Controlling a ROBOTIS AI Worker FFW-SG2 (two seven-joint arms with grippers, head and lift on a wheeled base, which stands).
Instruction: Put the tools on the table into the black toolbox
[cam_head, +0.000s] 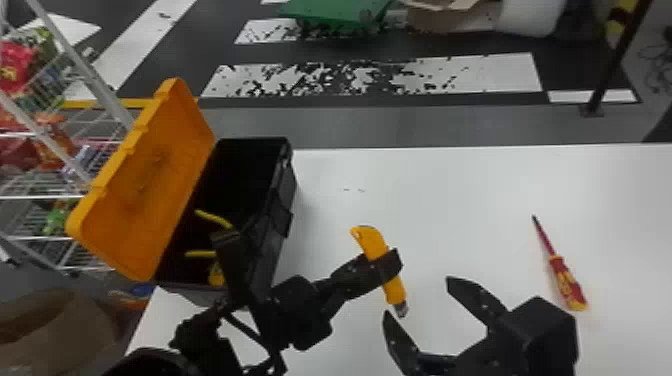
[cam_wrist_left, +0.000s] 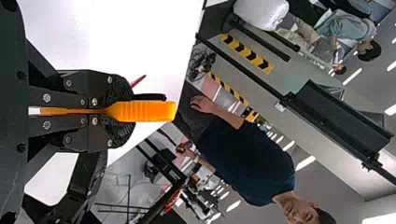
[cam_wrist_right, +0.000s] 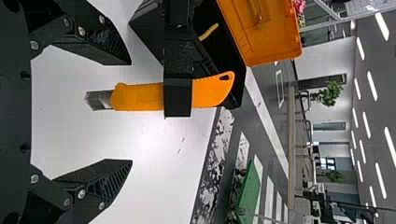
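- Your left tool (cam_head: 393, 262) is gripping the yellow knife (cam_head: 372, 241) over the counter (cam_head: 450, 200) in the head view, right of the black toolbox (cam_head: 274, 240); your right tool (cam_head: 417, 297) is standing wide, holding nothing.
- Yellow handles (cam_head: 212, 218) are lying inside the box and the orange lid (cam_head: 145, 185) is leaning open on its far side, so by crossing too low you'd be risking a bump on the near wall; by overreaching, on the lid.
- Beyond your right tool, the screwdriver (cam_head: 564, 282) is lying on the counter; a careless swing could be rolling it away.
- In the left wrist view, the fingers are pinching the knife from both sides; a knock on the rim could be twisting it loose.
- In the right wrist view, its metal end is pointing towards your right tool, so by advancing that one early you'd be risking a collision.
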